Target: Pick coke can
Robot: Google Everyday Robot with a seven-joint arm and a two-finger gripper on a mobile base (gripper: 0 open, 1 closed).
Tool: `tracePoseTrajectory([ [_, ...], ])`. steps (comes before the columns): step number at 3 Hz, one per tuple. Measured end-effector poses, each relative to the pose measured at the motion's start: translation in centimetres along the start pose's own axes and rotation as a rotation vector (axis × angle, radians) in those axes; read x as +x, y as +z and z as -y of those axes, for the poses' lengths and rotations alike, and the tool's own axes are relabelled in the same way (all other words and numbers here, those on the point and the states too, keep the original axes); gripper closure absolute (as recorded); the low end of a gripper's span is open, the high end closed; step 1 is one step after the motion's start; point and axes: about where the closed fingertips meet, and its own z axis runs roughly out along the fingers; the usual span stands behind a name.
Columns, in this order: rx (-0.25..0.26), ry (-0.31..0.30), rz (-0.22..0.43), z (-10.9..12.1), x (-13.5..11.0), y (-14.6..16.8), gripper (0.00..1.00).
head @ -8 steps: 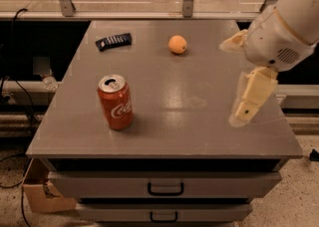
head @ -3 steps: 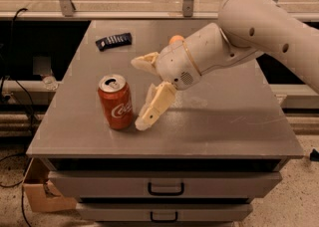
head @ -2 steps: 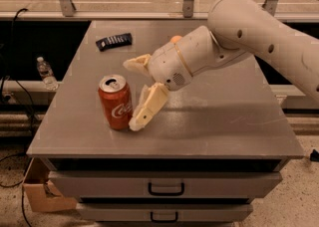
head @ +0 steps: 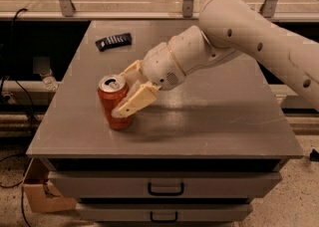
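Observation:
The coke can (head: 107, 103), red with a silver top and pull tab, stands upright on the grey table (head: 209, 126) near its front left. My gripper (head: 120, 90) has come in from the right at can height. It is open, with one cream finger (head: 133, 101) across the can's front right side and the other (head: 130, 69) behind it, so the can sits between the jaws. The can rests on the table.
A black wrapped snack bar lies at the table's back left. My thick cream arm (head: 249, 37) crosses the right half of the table. Drawers with handles (head: 165, 187) are below the front edge. A cardboard box (head: 42, 197) sits on the floor at left.
My gripper has moved left from beside the can until its fingers straddle it. The can has not moved.

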Motion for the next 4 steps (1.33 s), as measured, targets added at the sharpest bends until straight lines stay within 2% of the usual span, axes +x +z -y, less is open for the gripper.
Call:
tracePoseTrajectory([
  [2,-0.007,0.016,-0.005,0.7,-0.5,-0.5,0.87],
  [3,0.005,-0.009,-0.004,1.7,-1.9,-2.2,1.0],
  [4,0.014,-0.025,-0.004,2.5,-3.1,-3.7,1.0],
])
